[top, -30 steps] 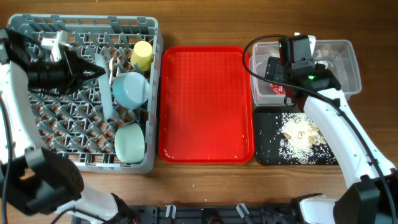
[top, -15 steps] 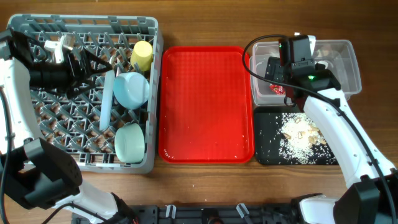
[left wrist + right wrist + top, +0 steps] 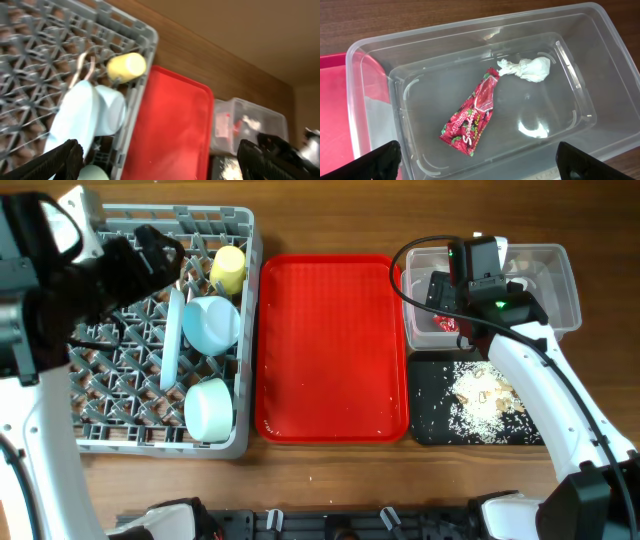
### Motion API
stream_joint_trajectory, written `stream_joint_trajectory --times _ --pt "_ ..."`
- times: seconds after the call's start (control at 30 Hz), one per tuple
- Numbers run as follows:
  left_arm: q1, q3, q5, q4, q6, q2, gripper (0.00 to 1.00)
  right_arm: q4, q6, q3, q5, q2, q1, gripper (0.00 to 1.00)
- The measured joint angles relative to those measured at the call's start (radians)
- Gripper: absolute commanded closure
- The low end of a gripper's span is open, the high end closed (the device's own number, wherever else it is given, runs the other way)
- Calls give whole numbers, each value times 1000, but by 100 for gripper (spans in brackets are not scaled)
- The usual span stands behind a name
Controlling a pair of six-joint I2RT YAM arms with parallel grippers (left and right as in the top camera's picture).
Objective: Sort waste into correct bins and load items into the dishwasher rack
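Right gripper hanging over the clear tub, fingers spread wide, gripping nothing. Red wrapper and white tissue lying on the tub floor just ahead. Left gripper gaping wide above the rack

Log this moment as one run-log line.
left hand open over rack | right hand open over tub | tub: wrapper, tissue | black tray: scraps | rack: plate, blue bowl, green bowl, cup

My overhead view is bright and evenly lit with only soft shadows, though the left arm looms close and out of focus. The left wrist picture is smeared with blur across the rack. The right wrist picture is sharp, with white glare on the tub floor.
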Motion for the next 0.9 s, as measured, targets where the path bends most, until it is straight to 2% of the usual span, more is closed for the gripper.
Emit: stream_joint_trajectory --times 0.17,0.63,0.73,0.9 --pt "-67 0 -105 0 -53 15 0 0 0 0 0 0 0 0" --pt "-67 0 -127 0 -60 15 0 0 0 -1 0 -21 2 0" --pt "-67 0 -127 0 -60 15 0 -1 0 -5 0 -145 3 0" --pt "-67 0 -127 0 -60 15 0 0 0 -5 0 -486 3 0"
